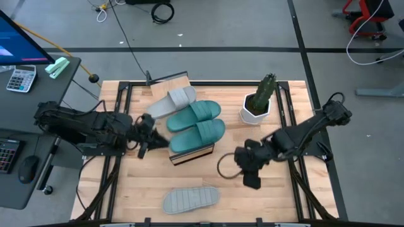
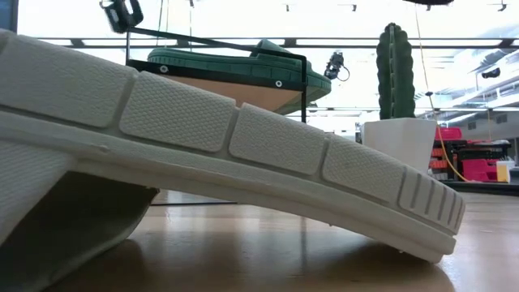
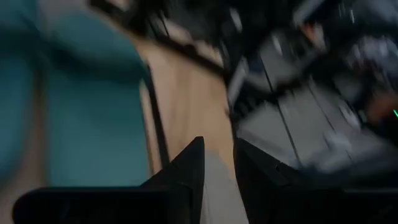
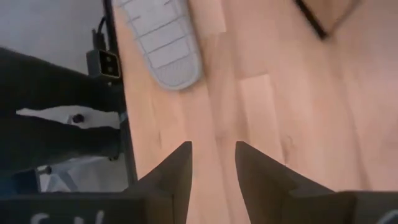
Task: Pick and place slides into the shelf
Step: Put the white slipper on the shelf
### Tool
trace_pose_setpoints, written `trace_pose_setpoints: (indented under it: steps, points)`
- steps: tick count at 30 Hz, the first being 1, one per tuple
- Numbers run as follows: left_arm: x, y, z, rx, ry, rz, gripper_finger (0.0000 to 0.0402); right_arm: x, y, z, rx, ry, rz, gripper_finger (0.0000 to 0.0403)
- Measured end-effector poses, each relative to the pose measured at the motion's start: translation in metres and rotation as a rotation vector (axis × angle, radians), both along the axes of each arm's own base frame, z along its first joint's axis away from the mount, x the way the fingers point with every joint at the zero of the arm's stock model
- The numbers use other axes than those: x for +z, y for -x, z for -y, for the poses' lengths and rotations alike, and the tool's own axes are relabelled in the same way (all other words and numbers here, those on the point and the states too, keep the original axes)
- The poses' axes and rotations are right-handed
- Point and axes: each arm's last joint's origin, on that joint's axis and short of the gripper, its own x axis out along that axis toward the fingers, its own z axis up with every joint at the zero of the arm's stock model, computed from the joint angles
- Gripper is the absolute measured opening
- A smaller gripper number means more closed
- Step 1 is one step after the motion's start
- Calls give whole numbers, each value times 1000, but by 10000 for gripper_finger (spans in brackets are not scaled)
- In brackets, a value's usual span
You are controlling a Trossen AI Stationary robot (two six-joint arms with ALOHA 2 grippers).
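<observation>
Slatted wooden bench point(image 1: 126, 189) seen from above, both arms over it.

Shelf point(image 1: 191, 153): light wood board with dark trim, lying aslant near bench centre, mostly covered. Two teal slides on it side by side: one point(image 1: 194, 114) farther back, one point(image 1: 198, 134) nearer the front. Grey slide point(image 1: 172, 103) at the back end of the row, touching the farther teal one, strap up. Second grey slide point(image 1: 190, 200) alone near the front edge, sole up, well apart from the shelf; fills the low view point(image 2: 243, 154) as a ribbed, arched sole. Shelf in the low view point(image 2: 235, 88) tilted, a teal slide point(image 2: 243, 61) on top.

Left gripper point(image 1: 146, 133) just beside the shelf's left end, close to the nearer teal slide. Wrist view blurred: fingers point(image 3: 186, 171) a narrow gap apart, nothing between them, teal surface point(image 3: 93, 112) ahead.

Right gripper point(image 1: 251, 179) well above bare bench, right of the shelf, between it and the bench edge. Fingers point(image 4: 177, 168) slightly parted, empty, wood planks showing through the gap; sole-up grey slide point(image 4: 163, 40) ahead of them, apart.

Potted cactus point(image 1: 260, 101) in a white pot at back right, upright, apart from the slides. Black cable loop point(image 1: 226, 165) on the right gripper.
</observation>
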Motion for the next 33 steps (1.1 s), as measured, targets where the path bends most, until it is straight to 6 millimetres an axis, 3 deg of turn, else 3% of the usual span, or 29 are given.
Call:
trace_pose_setpoints:
  steps: [6,16,22,28,33]
  points:
    - [-13,13,23,-211,217,-241,72,-29,6,-10,-111,3,-37,130]
    - [-28,24,58,-206,444,-513,87,-52,10,-24,-206,-40,-4,133]
    - [-47,18,92,-82,491,-608,100,-54,15,-33,-246,-56,15,133]
    - [-72,11,137,29,648,-698,85,-53,24,-46,-251,-41,42,133]
    - [-100,13,161,217,734,-766,72,-53,34,-58,-270,-3,99,138]
